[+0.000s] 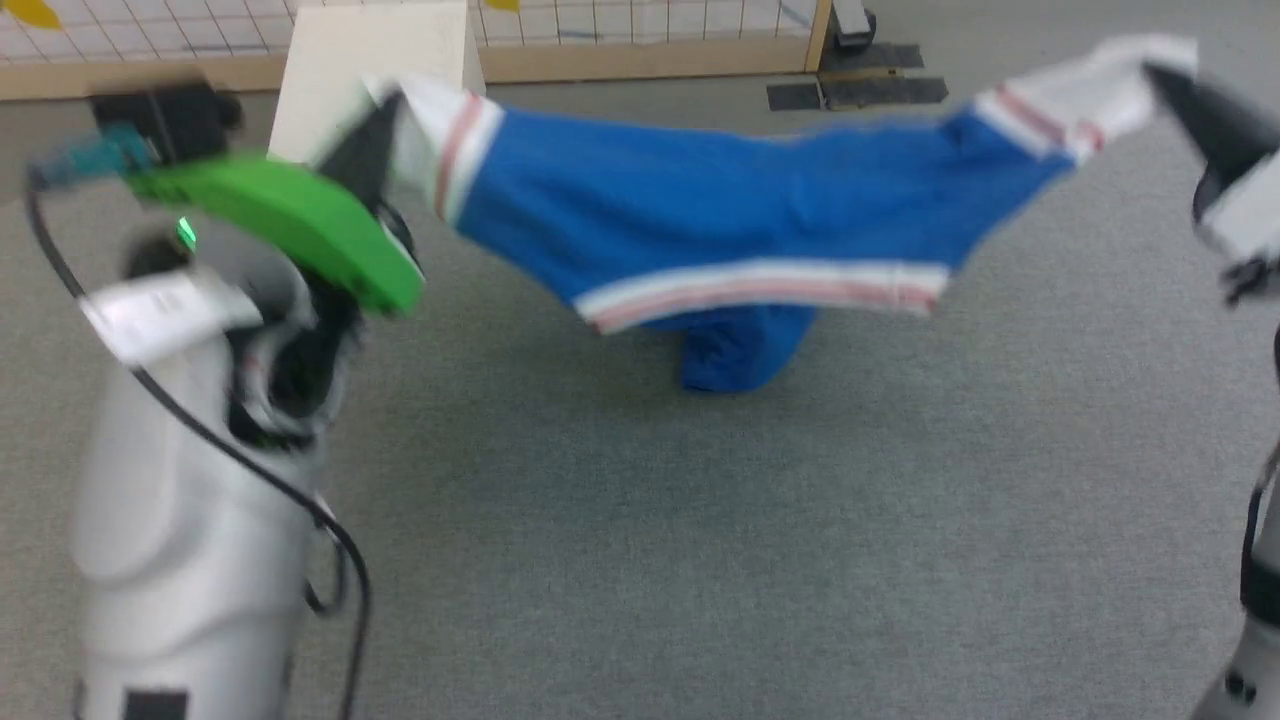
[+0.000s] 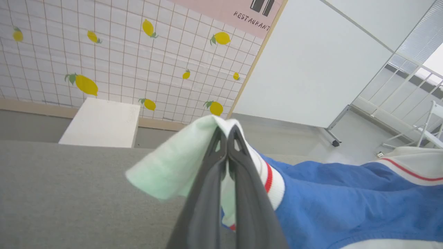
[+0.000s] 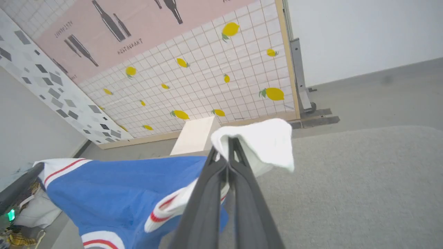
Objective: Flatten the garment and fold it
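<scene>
The royal-blue garment (image 1: 720,210) with white sleeves and red-and-white trim hangs stretched in the air between both grippers, blurred by motion. Its lowest blue part (image 1: 740,355) sags down to the grey surface. My left gripper (image 1: 375,120) at the upper left is shut on one white sleeve (image 2: 180,155). My right gripper (image 1: 1165,80) at the upper right is shut on the other white sleeve (image 3: 266,141). In the left wrist view the left gripper (image 2: 227,133) pinches the cloth at its tips, as does the right gripper (image 3: 231,141) in its own view. Lettering and number are hidden.
The grey carpeted surface (image 1: 700,550) spreads under the garment. A white box (image 1: 370,60) stands at the back left, before a lemon-patterned tiled wall (image 2: 121,58). A white wheeled partition (image 2: 311,62) and a black floor plate (image 1: 860,90) lie beyond.
</scene>
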Controlling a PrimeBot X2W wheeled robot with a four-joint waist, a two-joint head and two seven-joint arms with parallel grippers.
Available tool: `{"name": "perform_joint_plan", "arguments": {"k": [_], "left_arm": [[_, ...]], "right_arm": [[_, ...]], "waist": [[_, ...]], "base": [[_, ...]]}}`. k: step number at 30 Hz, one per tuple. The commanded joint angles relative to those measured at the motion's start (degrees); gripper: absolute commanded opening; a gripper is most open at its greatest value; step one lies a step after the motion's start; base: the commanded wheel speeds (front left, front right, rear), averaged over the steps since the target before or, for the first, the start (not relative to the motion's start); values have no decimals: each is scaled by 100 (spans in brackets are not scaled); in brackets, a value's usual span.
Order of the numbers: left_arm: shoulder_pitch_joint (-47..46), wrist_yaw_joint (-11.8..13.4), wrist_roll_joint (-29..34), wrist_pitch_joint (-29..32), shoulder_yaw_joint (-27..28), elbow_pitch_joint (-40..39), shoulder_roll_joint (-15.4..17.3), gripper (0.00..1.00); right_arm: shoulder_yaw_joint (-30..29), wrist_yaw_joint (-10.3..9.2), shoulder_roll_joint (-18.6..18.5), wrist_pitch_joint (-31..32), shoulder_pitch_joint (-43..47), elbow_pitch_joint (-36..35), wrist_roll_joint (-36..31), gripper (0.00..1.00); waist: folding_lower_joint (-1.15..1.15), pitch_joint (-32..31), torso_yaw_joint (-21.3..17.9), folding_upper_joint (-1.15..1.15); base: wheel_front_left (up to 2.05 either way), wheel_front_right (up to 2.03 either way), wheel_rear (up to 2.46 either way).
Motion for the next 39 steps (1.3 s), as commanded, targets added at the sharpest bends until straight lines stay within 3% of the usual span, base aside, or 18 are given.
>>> {"name": "perform_joint_plan", "arguments": {"k": [1, 12, 21, 31, 39], "left_arm": [[-417, -9, 124, 23, 35, 85, 136, 0], [-2513, 169, 635, 239, 39, 1147, 675, 0], [-3673, 461, 1204, 423, -204, 1906, 967, 0], [-5061, 662, 1473, -457, -178, 2164, 908, 0], [-4965, 483, 1259, -856, -63, 2082, 912, 0]], "right_arm": [[-30, -8, 57, 29, -396, 50, 64, 0], [-280, -8, 332, 18, -2522, 893, -280, 0], [-633, -8, 432, -271, -3937, 1693, -1166, 0], [-529, -8, 437, -1517, -5620, 2558, -1167, 0], [-495, -8, 437, -1778, -5738, 2643, -1053, 0]], "waist": [[0, -107, 42, 0], [0, 83, 115, 0], [0, 1218, 59, 0], [0, 2176, 115, 0], [0, 2269, 292, 0]], "base": [[0, 0, 0], [0, 0, 0], [0, 0, 0], [0, 0, 0], [0, 0, 0]]}}
